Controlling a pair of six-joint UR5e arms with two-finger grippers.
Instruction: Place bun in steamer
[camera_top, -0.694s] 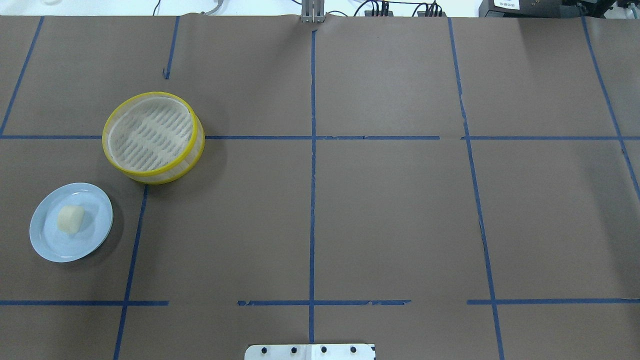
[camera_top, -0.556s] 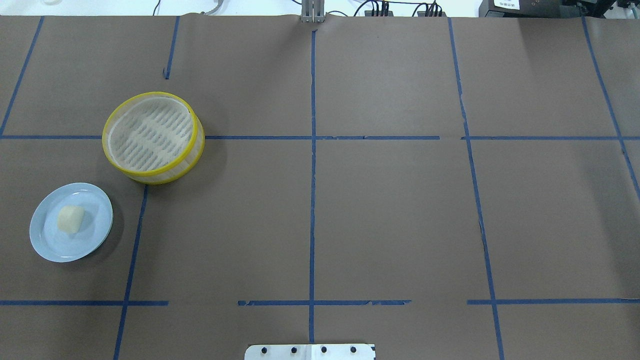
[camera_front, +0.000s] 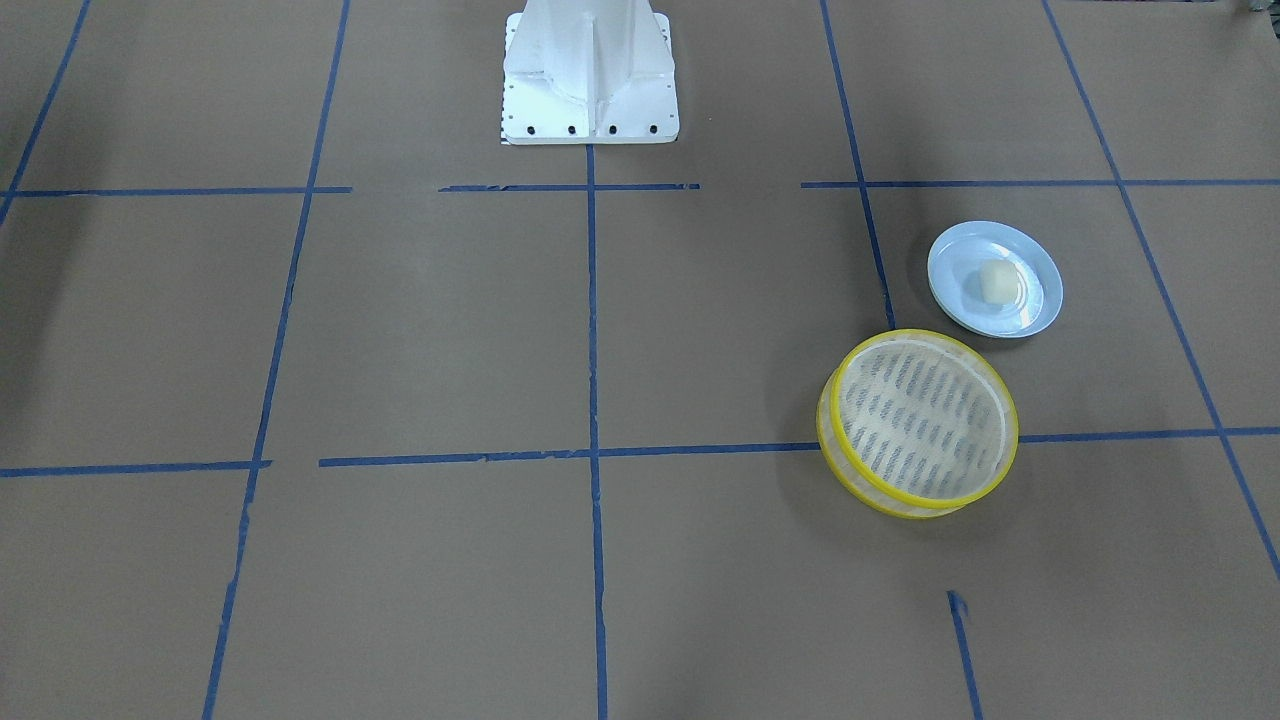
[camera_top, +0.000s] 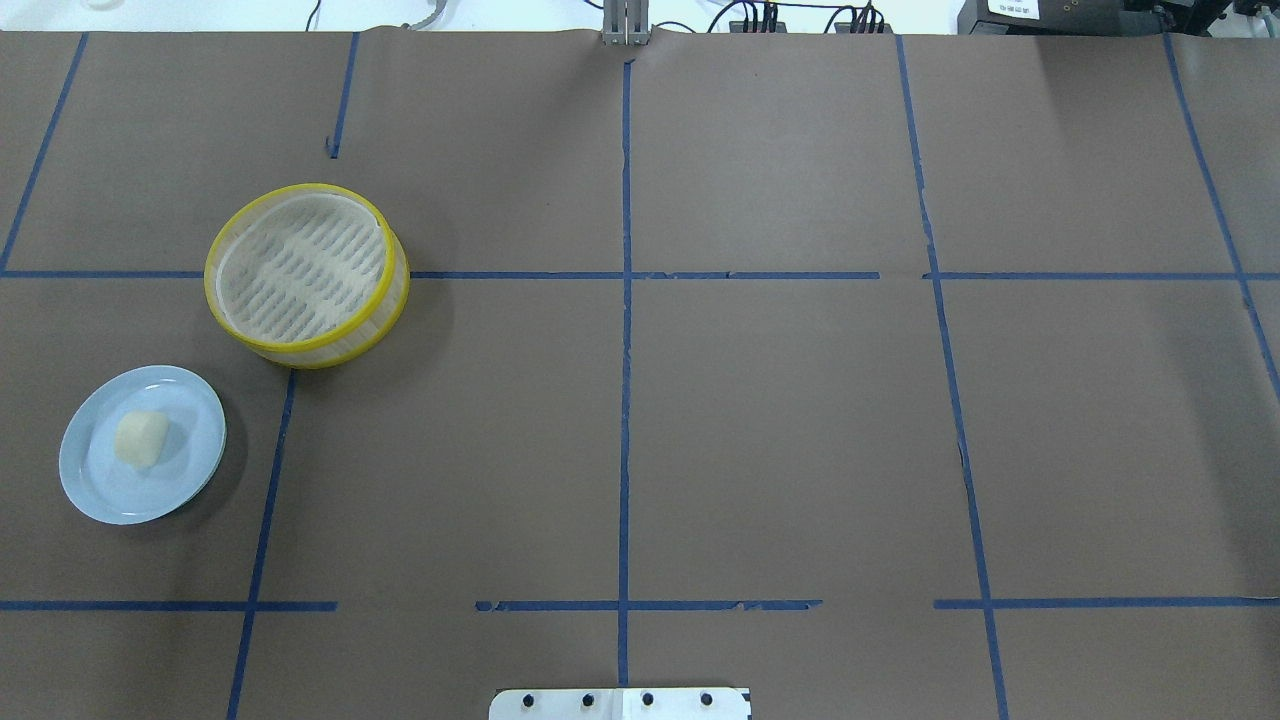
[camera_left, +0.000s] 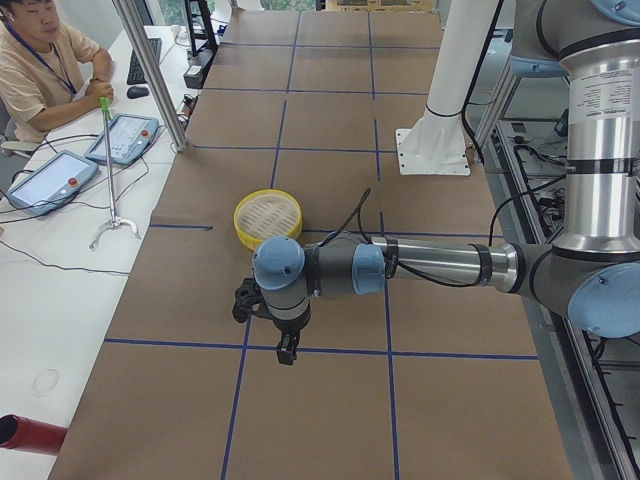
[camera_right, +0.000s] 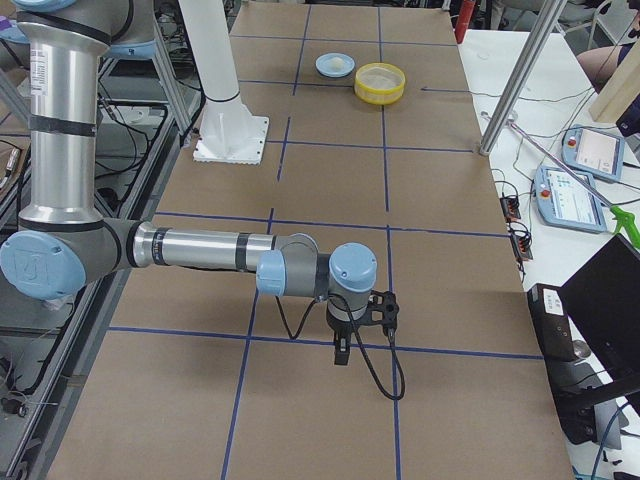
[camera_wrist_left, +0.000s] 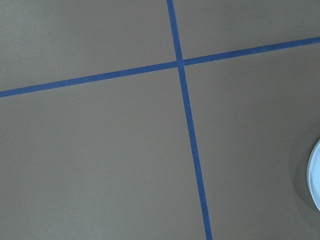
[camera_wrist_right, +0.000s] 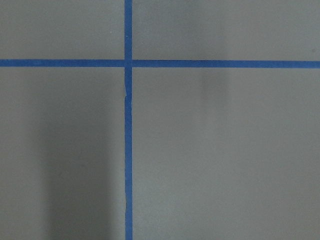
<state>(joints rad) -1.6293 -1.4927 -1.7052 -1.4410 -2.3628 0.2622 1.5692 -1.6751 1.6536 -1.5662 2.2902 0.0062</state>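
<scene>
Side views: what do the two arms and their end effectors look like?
The left arm and right arm match: silver tubes, pale blue joint caps, dark grey joints, a loose black cable by each wrist. The left end effector and right end effector are small, black.

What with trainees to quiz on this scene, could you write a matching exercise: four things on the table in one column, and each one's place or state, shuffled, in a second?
Things
1. small cream-white soft bun
2. round yellow-rimmed, mesh-bottomed steamer
3. pale blue round plate
4. white metal robot base

Places or states
A. empty, sitting over a blue tape line
B. at the middle of the table's robot-side edge
C. lying on the plate
D. beside the steamer, not touching it, nearer the robot

Pairs: 1-C, 2-A, 3-D, 4-B
</scene>
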